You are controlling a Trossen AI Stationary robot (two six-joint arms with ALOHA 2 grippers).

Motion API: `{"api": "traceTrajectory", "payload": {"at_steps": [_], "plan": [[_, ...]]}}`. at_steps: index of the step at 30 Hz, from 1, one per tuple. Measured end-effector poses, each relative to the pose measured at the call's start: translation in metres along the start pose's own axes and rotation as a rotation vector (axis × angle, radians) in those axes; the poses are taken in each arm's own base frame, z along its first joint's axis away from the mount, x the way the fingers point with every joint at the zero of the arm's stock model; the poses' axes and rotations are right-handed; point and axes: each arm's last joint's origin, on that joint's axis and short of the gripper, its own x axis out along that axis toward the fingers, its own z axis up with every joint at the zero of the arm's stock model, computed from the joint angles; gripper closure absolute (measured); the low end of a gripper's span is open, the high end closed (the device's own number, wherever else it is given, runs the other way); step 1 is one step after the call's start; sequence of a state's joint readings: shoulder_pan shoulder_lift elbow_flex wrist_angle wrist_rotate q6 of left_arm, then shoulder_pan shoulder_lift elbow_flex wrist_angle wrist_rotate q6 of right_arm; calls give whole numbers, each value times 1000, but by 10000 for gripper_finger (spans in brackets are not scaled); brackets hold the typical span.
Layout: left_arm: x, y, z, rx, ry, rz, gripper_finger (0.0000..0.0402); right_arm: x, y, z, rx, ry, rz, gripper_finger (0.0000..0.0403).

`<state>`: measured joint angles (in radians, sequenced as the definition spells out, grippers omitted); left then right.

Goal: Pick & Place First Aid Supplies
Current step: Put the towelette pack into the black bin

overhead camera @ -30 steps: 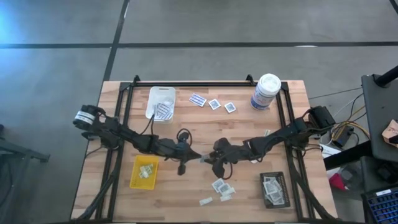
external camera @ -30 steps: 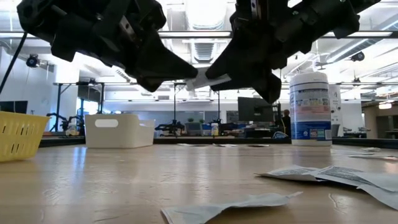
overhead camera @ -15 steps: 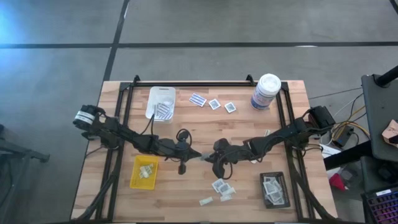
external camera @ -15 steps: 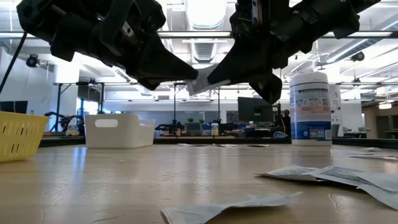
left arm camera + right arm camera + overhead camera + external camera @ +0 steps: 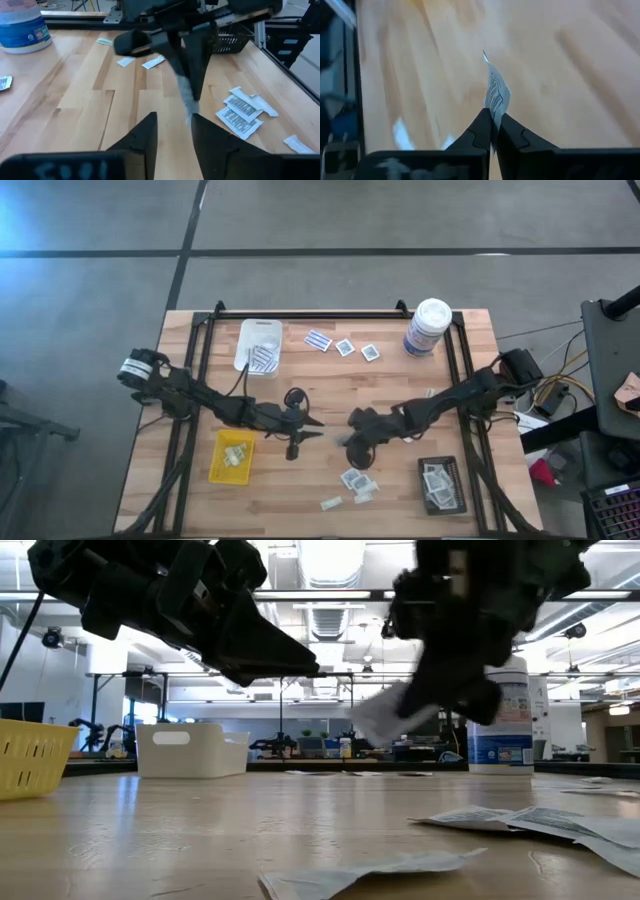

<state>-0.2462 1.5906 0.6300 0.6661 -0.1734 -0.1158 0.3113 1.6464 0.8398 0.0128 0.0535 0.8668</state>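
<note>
Above the middle of the pale wooden table, between two dark arms: a handover just completed, by the look of it. Right gripper clamped on a small flat white packet with fine dark print, fingers pinched together on its lower edge, the packet standing up thin and slightly curled. Left gripper just to the left, fingers apart and empty, the packet visible beyond them in the grip of the other arm. From table height, packet hanging well clear of the wood below the right arm.

Step in hand, judged: carrying this packet off to a tray. Next move likely calls for a swing right and nearer toward the black rectangular mesh tray, which already holds similar packets, then a release low over it, since so light a piece could flutter or cling. Destination only a guess.

Elsewhere: more loose white packets near the front edge, a few at the far side beside a white rectangular tray, a yellow mesh tray at the left front, and a tall white canister with blue label at the far right.
</note>
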Motion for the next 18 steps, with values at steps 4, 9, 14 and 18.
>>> {"api": "traceTrajectory", "payload": {"at_steps": [4, 9, 14, 18], "plan": [[0, 0, -2, 1, 15, 1, 283, -14, -1, -6, 47, 148, 10, 394], [0, 0, -2, 1, 22, 2, 283, -36, 2, -14, 83, 243, -4, 394], [0, 0, -3, 13, 35, 3, 283, -62, 9, -25, 116, 282, -29, 394], [0, 0, -4, 14, 42, 4, 283, -80, 16, -35, 150, 315, -32, 394]]}}
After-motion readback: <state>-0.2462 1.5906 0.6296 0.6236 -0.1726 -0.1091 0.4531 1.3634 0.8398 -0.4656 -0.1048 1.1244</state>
